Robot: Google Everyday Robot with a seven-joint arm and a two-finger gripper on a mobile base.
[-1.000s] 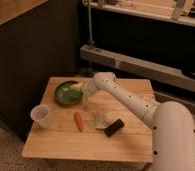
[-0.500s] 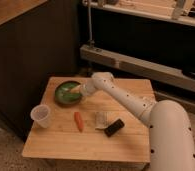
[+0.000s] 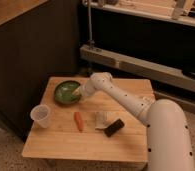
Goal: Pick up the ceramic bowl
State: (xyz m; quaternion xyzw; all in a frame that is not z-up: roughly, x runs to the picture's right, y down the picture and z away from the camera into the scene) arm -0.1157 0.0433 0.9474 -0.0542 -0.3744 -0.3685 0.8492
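Observation:
The ceramic bowl (image 3: 66, 92) is round, glossy dark green with a paler green inside, and sits on the far left part of the wooden table (image 3: 91, 142). My gripper (image 3: 79, 91) is at the bowl's right rim, reaching in from the right at the end of my white arm (image 3: 121, 97). The arm's wrist covers part of the gripper.
A translucent plastic cup (image 3: 41, 115) stands at the table's left front. An orange carrot-like piece (image 3: 79, 121), a pale packet (image 3: 101, 119) and a dark bar (image 3: 114, 128) lie mid-table. A dark cabinet (image 3: 31, 55) stands to the left, metal shelving (image 3: 141, 65) behind.
The gripper has stayed at the bowl's right rim; the arm has shifted only slightly. The bowl has not visibly moved.

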